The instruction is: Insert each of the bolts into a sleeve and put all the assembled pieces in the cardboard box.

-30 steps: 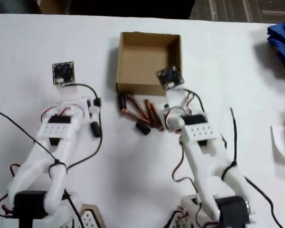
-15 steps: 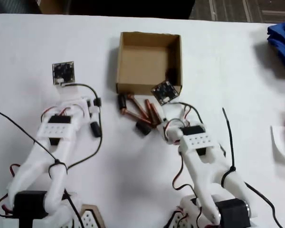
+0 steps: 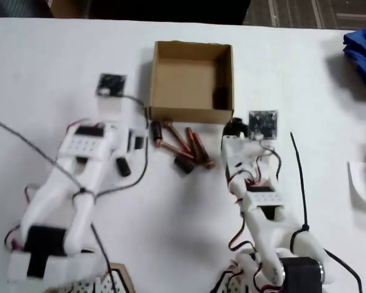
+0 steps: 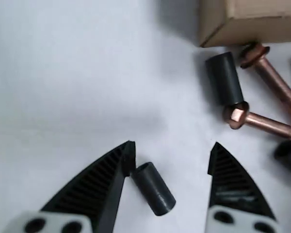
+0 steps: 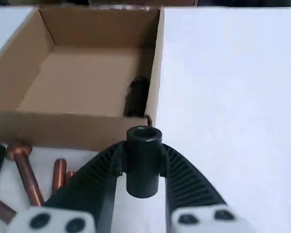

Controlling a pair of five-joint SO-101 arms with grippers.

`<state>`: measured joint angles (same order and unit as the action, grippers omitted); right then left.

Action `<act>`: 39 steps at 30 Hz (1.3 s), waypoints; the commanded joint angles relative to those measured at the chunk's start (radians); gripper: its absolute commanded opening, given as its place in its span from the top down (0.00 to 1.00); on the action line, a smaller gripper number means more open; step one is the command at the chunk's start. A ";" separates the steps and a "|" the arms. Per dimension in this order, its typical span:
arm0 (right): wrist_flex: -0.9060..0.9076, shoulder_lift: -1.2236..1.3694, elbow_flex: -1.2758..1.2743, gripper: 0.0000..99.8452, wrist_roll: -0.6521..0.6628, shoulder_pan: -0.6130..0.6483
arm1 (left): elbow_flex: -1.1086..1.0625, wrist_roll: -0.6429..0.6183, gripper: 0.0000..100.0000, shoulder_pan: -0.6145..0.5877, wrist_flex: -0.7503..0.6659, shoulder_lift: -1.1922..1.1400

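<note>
Copper bolts (image 4: 264,124), black sleeves (image 4: 154,188) — brown cardboard box (image 3: 182,79).

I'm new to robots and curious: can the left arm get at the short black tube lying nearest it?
Probably yes: the short black cylindrical sleeve lies on the white table between the left arm's open fingers, close beside one, with nothing covering it.

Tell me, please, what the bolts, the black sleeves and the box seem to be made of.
The bolts: probably metal with a copper-coloured finish, slightly glossy on the flanged heads. Each sleeve: dull black, smooth, possibly plastic or rubber; I cannot tell which. The box: plain brown cardboard, matte, with thin folded walls.
</note>
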<state>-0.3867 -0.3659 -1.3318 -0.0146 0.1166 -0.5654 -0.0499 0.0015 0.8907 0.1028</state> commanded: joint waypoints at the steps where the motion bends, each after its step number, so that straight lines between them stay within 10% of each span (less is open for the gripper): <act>1: -0.122 -0.038 -0.020 0.98 -0.018 -0.010 | 0.332 0.011 0.74 0.061 0.203 -0.137; 10: -0.163 0.010 -0.026 0.98 -0.023 -0.008 | 0.776 0.282 0.74 0.224 0.425 -0.488; 20: -0.344 0.171 -0.009 0.98 -0.023 0.001 | 1.020 0.278 0.74 0.235 0.520 -0.697; 33: -0.519 0.291 -0.009 0.98 -0.023 0.001 | 1.280 -0.390 0.74 0.258 0.868 -0.697; 39: -0.527 0.295 -0.009 0.98 -0.023 -0.001 | 1.216 -0.428 0.78 0.302 0.885 -0.706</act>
<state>-0.8823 -0.0729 -1.3671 -0.0299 0.1135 0.6605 -0.4565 0.2762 1.7576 -0.6107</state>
